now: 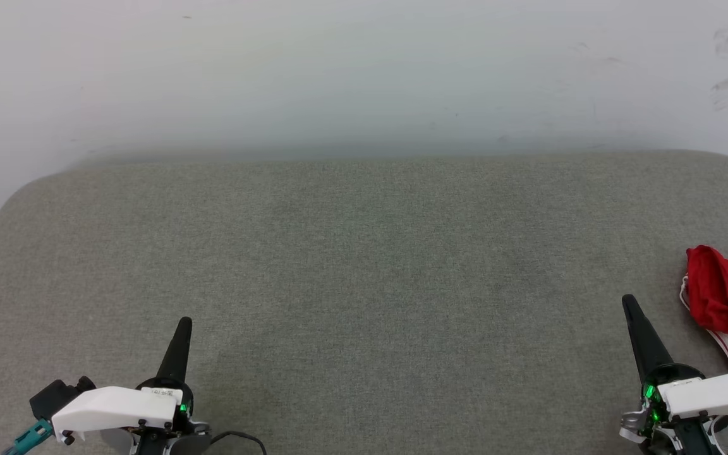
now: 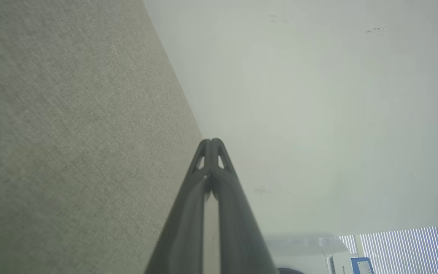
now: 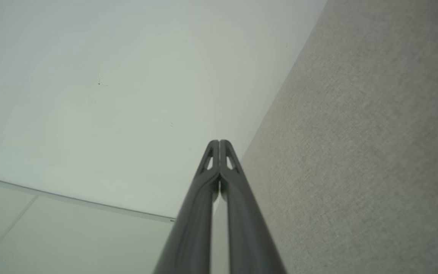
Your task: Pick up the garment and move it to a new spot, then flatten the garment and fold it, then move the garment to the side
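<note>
Grey fabric worktop (image 1: 364, 253) meets a pale wall (image 1: 364, 76). Left hand (image 1: 184, 323) and right hand (image 1: 628, 302) sit pressed together, empty. Near the right hand, at the far right, the garment (image 1: 724, 297) lies bunched. It is likely light and limp, so pinch a raised fold.

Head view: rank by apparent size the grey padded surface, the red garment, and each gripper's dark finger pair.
1. grey padded surface, by far.
2. red garment, though the frame edge cuts it off.
3. left gripper and right gripper finger pairs: alike, unranked.
</note>
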Controlling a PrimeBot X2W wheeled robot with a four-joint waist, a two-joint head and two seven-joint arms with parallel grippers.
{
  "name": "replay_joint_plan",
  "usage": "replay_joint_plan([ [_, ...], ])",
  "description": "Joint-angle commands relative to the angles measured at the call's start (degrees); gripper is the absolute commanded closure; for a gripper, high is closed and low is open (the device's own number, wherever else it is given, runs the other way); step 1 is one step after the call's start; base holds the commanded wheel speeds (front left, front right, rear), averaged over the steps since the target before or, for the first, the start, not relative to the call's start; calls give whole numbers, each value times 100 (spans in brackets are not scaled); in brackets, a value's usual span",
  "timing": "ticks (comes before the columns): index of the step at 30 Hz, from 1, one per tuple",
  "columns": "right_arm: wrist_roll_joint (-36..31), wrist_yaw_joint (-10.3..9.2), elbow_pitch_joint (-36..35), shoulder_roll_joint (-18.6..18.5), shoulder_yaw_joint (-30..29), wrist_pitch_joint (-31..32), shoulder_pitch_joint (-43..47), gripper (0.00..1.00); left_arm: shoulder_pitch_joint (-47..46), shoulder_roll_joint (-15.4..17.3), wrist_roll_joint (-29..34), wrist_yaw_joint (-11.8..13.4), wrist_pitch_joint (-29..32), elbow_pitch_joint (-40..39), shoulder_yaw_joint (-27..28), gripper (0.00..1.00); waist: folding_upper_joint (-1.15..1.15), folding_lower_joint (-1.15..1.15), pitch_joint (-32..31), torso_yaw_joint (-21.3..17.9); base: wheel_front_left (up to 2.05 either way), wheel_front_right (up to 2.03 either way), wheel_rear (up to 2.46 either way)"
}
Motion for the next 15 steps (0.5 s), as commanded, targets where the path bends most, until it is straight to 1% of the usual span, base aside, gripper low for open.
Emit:
replay_joint_plan([
  [1, 132, 1, 10, -20, -12, 8, -133, 100, -125, 1, -115, -34, 46, -54, 25, 100, 0, 0, 2, 2, 0, 0, 0],
  [15, 783, 1, 201, -5, -37, 48, -260, 100, -175, -28, -770, -64, 208, -65, 83, 100, 0, 0, 20, 20, 0, 0, 0],
])
